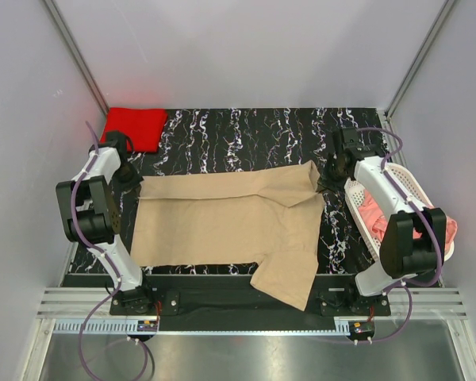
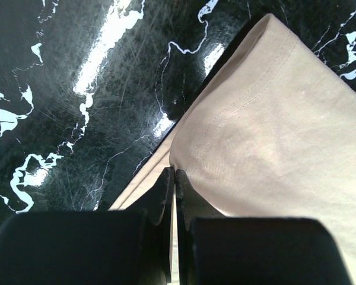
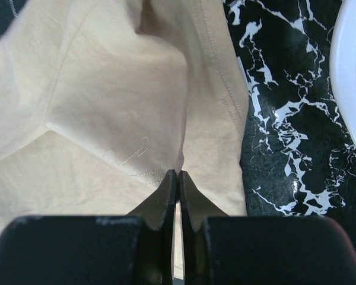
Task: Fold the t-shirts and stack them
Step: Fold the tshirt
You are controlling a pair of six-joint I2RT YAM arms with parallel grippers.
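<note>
Tan t-shirt clamped in left claw and right claw, both closed; carry across evenly, pulling taut, matching edges.

Black, white-veined marble-look table carries 3 things. Middle: tan t-shirt spread mostly flat, far-right corner folded over, near-right part overhanging near edge. Far-left corner: red t-shirt, folded, well apart from tan one. Right edge: white lattice basket.
</note>
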